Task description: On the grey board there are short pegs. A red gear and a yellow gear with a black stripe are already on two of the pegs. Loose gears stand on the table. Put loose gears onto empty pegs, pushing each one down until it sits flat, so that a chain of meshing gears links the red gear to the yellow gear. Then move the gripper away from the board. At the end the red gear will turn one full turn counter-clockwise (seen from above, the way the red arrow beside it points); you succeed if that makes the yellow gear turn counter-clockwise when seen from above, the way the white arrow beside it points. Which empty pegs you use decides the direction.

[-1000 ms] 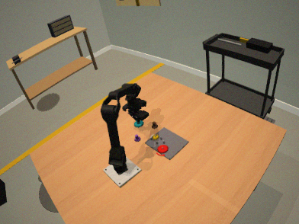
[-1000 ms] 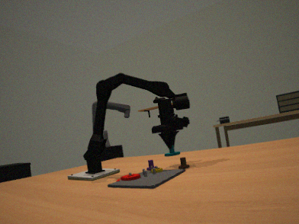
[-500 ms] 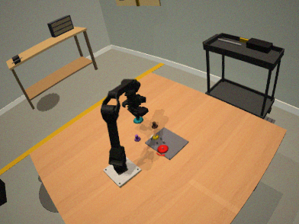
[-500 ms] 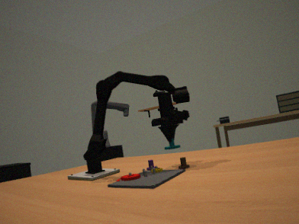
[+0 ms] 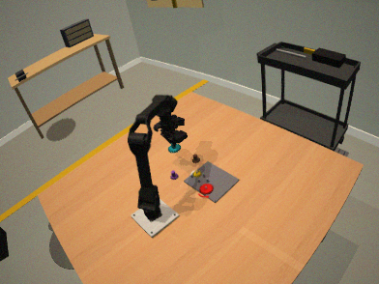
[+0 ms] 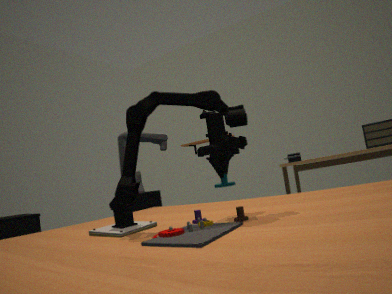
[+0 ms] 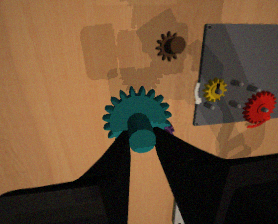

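Observation:
My gripper [image 5: 176,142] [image 6: 224,176] [image 7: 140,133] is shut on the handle of a large teal gear [image 5: 174,148] [image 6: 224,184] [image 7: 131,106], held above the table beside the board. The grey board [image 5: 223,176] [image 6: 190,239] [image 7: 240,45] bears the red gear [image 5: 206,188] [image 6: 171,233] [image 7: 255,111] and the yellow gear [image 5: 196,174] [image 6: 206,223] [image 7: 212,93], with several empty pegs near them. A brown gear [image 5: 195,158] [image 6: 241,215] [image 7: 166,46] stands on the table by the board. A purple gear [image 5: 174,175] [image 6: 198,216] [image 7: 169,130] stands on the table; in the wrist view my gripper's right finger mostly hides it.
The arm's white base plate [image 5: 165,226] [image 6: 101,229] is on the table [image 5: 271,213] [image 6: 280,250] left of the board. A red arrow [image 5: 203,196] lies beside the red gear, and a white arrow [image 7: 196,94] beside the yellow gear. A black cart and a workbench stand away from the table.

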You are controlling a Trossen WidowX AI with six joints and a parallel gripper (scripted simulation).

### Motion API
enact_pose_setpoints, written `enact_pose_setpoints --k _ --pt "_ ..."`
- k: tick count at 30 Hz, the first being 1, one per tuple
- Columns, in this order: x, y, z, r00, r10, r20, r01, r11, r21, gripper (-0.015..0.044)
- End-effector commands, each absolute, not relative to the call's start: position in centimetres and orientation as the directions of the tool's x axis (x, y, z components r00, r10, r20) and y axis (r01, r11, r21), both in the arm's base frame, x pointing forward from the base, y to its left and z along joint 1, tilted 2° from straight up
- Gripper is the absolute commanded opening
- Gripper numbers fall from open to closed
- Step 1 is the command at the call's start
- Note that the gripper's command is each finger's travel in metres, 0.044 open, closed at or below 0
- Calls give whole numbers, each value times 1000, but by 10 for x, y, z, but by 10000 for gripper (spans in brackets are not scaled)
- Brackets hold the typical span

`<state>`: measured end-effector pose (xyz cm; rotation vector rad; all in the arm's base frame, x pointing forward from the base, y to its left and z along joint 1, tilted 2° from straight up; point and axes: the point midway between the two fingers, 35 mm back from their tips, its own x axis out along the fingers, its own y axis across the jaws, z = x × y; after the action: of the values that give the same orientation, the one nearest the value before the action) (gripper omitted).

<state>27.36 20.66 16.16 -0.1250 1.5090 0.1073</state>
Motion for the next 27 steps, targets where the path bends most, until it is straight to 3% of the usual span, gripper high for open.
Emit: enact_pose_setpoints --k 1,27 --pt "274 207 169 60 -3 -998 -140 990 -11 0" --pt "272 195 201 58 -3 -998 -127 992 -10 0"
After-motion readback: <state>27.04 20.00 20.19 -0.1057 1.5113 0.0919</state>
